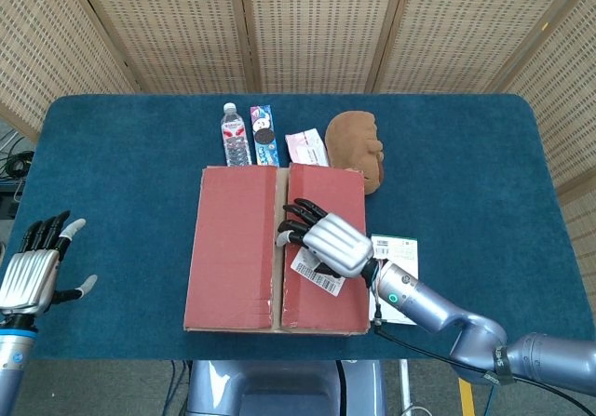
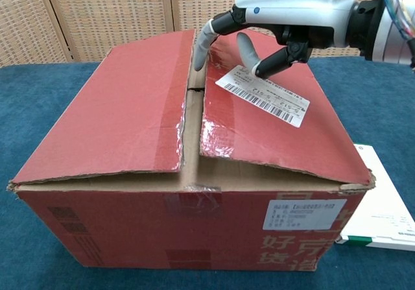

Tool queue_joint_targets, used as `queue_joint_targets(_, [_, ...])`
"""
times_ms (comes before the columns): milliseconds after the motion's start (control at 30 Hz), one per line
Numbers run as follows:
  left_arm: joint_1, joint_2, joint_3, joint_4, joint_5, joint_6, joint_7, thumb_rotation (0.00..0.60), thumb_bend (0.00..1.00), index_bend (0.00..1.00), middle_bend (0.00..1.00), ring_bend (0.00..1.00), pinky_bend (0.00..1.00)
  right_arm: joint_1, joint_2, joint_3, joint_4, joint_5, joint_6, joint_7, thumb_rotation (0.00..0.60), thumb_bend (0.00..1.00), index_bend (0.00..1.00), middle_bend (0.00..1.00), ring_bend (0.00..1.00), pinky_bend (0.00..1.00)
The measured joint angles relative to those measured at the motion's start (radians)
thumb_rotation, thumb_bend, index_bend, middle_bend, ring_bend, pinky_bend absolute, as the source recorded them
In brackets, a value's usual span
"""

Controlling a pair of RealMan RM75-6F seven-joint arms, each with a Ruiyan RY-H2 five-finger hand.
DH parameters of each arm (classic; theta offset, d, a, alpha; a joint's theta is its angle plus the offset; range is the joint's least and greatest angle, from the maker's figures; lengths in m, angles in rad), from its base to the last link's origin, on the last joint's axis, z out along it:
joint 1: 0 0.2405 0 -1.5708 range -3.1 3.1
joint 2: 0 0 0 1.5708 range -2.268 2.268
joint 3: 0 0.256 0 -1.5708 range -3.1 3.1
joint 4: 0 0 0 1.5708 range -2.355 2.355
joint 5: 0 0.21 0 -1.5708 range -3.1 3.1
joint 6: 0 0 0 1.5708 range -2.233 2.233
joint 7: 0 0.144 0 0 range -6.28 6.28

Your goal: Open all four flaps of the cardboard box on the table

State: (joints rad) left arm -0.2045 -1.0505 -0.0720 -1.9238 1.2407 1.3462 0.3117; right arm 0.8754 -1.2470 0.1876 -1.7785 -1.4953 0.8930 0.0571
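A red cardboard box [image 1: 276, 248] [image 2: 194, 173] stands mid-table with its two long top flaps [image 2: 117, 108] lying nearly closed, a narrow seam between them. My right hand [image 1: 328, 240] [image 2: 259, 34] hovers over the right flap [image 2: 272, 115], fingers spread, fingertips [image 2: 200, 51] dipping at the seam by the flap's inner edge. It holds nothing. My left hand [image 1: 35, 265] is open, fingers apart, at the table's left edge, well away from the box. The inner flaps are hidden.
Behind the box stand a water bottle [image 1: 235, 137], a blue snack pack [image 1: 264, 135], a pink packet [image 1: 305, 146] and a brown plush toy [image 1: 359, 144]. A white booklet [image 1: 395, 281] [image 2: 382, 205] lies on the blue tablecloth to the right of the box.
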Motion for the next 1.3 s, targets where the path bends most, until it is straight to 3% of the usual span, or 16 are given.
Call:
queue_joint_targets(467, [-0.001, 0.002, 0.0, -0.003, -0.001, 0.001, -0.006, 0.514, 0.27, 0.11, 0.02, 0.0, 0.0, -0.009, 0.009, -0.012, 0.012, -0.026, 0.031, -0.012, 0.6, 1.0, 0.39, 0.35, 0.0, 0.0])
queue_joint_targets(1300, [0.002, 0.002, 0.001, 0.009, 0.018, 0.011, -0.03, 0.514, 0.27, 0.11, 0.02, 0.0, 0.0, -0.005, 0.228, 0.019, -0.092, -0.042, 0.016, 0.011, 0.6, 1.0, 0.39, 0.37, 0.0, 0.0])
